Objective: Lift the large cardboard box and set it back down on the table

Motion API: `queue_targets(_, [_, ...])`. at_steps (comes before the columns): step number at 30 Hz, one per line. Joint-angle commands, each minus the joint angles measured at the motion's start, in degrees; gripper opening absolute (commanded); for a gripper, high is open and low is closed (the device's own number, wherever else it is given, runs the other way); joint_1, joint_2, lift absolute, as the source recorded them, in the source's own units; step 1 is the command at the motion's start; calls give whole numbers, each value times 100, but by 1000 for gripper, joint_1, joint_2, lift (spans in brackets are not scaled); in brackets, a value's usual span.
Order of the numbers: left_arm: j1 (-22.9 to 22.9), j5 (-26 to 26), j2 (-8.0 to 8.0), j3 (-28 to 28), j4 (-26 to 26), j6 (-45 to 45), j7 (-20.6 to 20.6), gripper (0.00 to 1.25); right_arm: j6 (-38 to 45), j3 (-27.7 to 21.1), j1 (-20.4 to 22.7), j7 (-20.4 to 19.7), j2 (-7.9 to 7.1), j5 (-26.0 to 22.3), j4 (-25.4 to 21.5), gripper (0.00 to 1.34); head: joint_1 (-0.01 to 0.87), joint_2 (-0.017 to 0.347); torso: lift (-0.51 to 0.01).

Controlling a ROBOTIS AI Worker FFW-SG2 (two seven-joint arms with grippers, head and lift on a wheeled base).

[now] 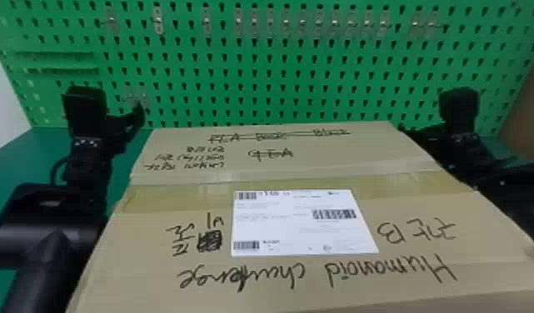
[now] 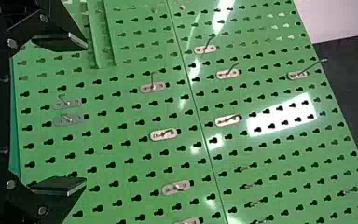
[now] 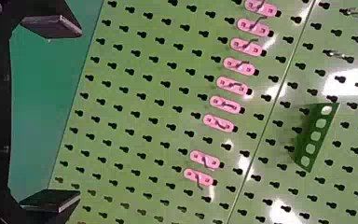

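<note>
Head view shows the large cardboard box (image 1: 311, 262), long axis seemingly left-to-right.

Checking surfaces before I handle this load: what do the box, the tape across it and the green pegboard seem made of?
Box: matte brown cardboard, by its dull, papery face and flap seam.
Tape: probably thin plastic film, smooth and slightly shiny, with cardboard colour showing through.
Pegboard: likely painted metal, glossy by its bright reflections, though plastic is possible.
</note>
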Motion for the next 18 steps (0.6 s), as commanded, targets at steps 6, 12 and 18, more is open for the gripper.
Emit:
queue_targets(6, [-5,-10,0,0,-9,0,0,1002,2,5,-24,0,82,0,-11,1250,566,54,-183])
queue_targets(12, [-22,8,0,0,-9,0,0,1002,2,5,-24,0,73,9,-11,1250,566,54,-183])
queue_targets(18, [-5,-10,0,18,-18,0,0,1002,2,-4,-24,0,82,18,-11,1250,566,54,-183])
